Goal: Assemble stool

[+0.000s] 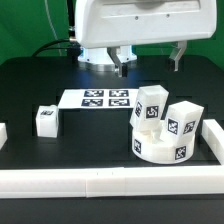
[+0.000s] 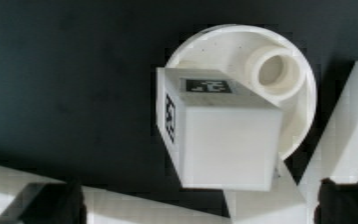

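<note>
The round white seat (image 1: 158, 146) lies on the black table at the exterior view's right. Two white tagged legs stand on it: one (image 1: 150, 105) nearer the middle, one (image 1: 183, 121) further right. The third leg (image 1: 46, 120) lies alone on the table at the exterior view's left. My gripper (image 1: 150, 60) hangs above and behind the seat, open and empty, fingers wide apart. In the wrist view the seat (image 2: 220, 50) shows an open round hole (image 2: 274, 70) beside a standing leg (image 2: 220, 135). The other leg (image 2: 354, 120) is at the frame's edge. The gripper (image 2: 179, 206) is spread around nothing.
The marker board (image 1: 105, 98) lies flat behind the seat, toward the arm's base. White border rails run along the front (image 1: 100, 182), the exterior view's right (image 1: 213, 140) and left edge (image 1: 3, 133). A rail also shows in the wrist view (image 2: 149, 200).
</note>
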Tool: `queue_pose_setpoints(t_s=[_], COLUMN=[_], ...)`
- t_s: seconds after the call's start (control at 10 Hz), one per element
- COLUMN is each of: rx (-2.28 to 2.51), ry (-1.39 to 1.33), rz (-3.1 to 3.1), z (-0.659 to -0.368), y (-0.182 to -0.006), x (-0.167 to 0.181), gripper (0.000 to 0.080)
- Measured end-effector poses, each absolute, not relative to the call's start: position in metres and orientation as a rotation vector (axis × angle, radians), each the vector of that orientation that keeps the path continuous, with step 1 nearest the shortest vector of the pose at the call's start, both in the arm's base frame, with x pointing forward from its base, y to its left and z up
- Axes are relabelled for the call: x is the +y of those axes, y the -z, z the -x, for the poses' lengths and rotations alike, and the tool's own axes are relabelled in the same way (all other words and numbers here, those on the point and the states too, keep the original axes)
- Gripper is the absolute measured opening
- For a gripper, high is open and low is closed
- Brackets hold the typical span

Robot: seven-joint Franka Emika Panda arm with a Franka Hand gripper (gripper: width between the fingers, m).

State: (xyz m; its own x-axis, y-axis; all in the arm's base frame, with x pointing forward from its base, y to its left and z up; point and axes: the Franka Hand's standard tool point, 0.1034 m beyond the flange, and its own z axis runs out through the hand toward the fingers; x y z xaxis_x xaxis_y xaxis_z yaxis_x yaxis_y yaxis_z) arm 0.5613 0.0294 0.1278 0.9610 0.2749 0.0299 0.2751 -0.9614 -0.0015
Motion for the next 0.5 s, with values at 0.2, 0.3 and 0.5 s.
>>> queue_pose_setpoints(t_s=[0.2, 0.3, 0.5], rx=[-0.628, -0.827, -1.041], ry=[0.059, 0.053, 0.039], rz=[3.080, 3.033, 2.967], z=[-0.5607, -0.5595, -0.5579], y=[-0.1233, -0.1212, -0.1196], x=[0.0284, 0.0293, 0.0272], gripper=[0.0650, 0.0650, 0.0650])
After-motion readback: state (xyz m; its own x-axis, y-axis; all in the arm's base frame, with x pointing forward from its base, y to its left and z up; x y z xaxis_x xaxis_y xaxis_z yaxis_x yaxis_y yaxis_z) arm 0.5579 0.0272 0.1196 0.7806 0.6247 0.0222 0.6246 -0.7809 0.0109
